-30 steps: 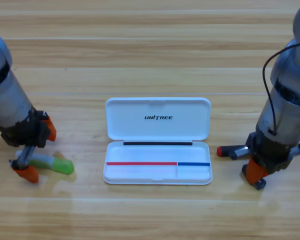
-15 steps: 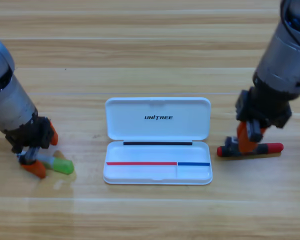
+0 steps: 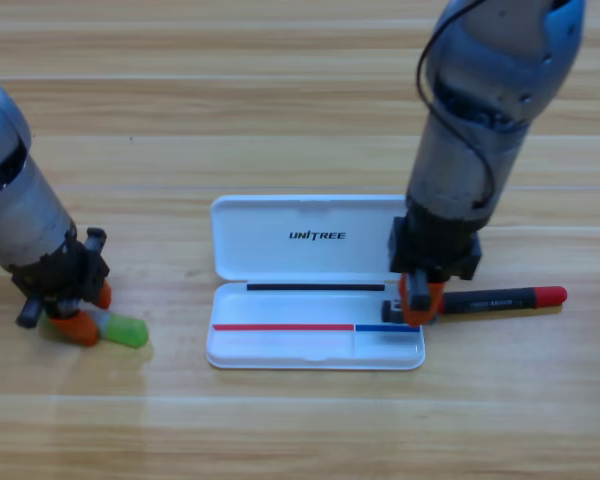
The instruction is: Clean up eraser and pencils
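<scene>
The green pencil (image 3: 120, 329) lies on the table at the left. Its left end sits between the orange jaws of my left gripper (image 3: 85, 312), which are closed around it. The red pencil (image 3: 505, 298) with its black band lies flat just right of the open white case (image 3: 315, 345). My right gripper (image 3: 415, 300) points down over the right end of the case's tray and hides the red pencil's left end. A small black bit (image 3: 391, 306) pokes out beside its jaw. I cannot tell whether that bit is the eraser.
The case's lid (image 3: 315, 215) lies open flat toward the back. The right arm (image 3: 480, 120) leans in from the top right over the table behind the case. The left arm (image 3: 15, 210) fills the left edge.
The right gripper has swung left from the red pencil to the case's right end. The left gripper's jaws have drawn together on the green pencil's end. Neither pencil has shifted.
</scene>
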`<state>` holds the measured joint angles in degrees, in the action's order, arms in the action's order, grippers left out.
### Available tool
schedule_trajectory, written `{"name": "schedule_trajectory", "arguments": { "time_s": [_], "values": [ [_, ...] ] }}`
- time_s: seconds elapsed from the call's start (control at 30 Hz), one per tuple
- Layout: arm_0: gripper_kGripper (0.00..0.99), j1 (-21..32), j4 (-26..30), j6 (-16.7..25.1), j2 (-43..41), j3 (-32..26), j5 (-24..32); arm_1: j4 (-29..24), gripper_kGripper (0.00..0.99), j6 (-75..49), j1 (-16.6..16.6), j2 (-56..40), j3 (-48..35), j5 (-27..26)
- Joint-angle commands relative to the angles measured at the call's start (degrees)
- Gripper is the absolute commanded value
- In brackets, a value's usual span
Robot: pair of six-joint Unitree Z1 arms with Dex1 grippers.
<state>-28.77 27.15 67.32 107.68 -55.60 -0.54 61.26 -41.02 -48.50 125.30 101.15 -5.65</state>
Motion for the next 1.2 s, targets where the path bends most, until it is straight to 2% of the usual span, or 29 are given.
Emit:
{"name": "schedule_trajectory", "arguments": {
  "time_s": [0.03,0.17,0.27,0.5,0.7,0.83,0.87,0.9,1.0,1.2],
  "values": [
    [0.005,0.20,-0.52,0.18,2.19,1.37,-0.34,0.61,0.000,-0.20,-1.77,4.52,1.16,-0.77],
    [0.000,-0.15,0.45,-0.78,0.08,0.75,-0.96,0.61,0.000,-0.20,-1.77,4.96,1.33,-1.82],
    [0.000,-1.03,3.62,-1.05,-2.03,-1.44,-1.57,0.52,0.000,-0.20,-1.77,6.01,1.77,-1.82],
    [0.000,-5.16,16.01,-5.88,-5.72,-12.43,-1.84,0.44,0.000,-0.20,-1.77,7.86,3.00,-2.09],
    [0.000,-8.76,22.60,-9.92,-6.08,-19.81,-2.36,0.35,0.017,-0.20,-1.77,7.95,3.09,-2.00],
    [0.000,-9.90,23.39,-11.15,-6.08,-21.04,-2.45,0.44,0.603,-0.12,-1.77,6.63,2.30,-2.00],
    [0.000,-9.99,23.39,-11.33,-6.08,-21.13,-2.45,0.44,0.727,-0.03,-1.77,6.01,2.21,-1.91],
    [0.000,-10.17,23.39,-11.42,-6.08,-21.04,-2.54,0.52,0.810,0.06,-1.77,5.04,1.95,-1.74],
    [0.000,-10.25,23.39,-11.59,-5.90,-21.13,-2.54,1.49,0.874,0.06,-1.77,-0.32,-0.07,-2.00],
    [0.000,-11.22,23.57,-12.38,-5.90,-22.01,-2.45,3.43,0.917,0.24,-1.77,-16.14,-9.30,-3.67]
  ]
}}
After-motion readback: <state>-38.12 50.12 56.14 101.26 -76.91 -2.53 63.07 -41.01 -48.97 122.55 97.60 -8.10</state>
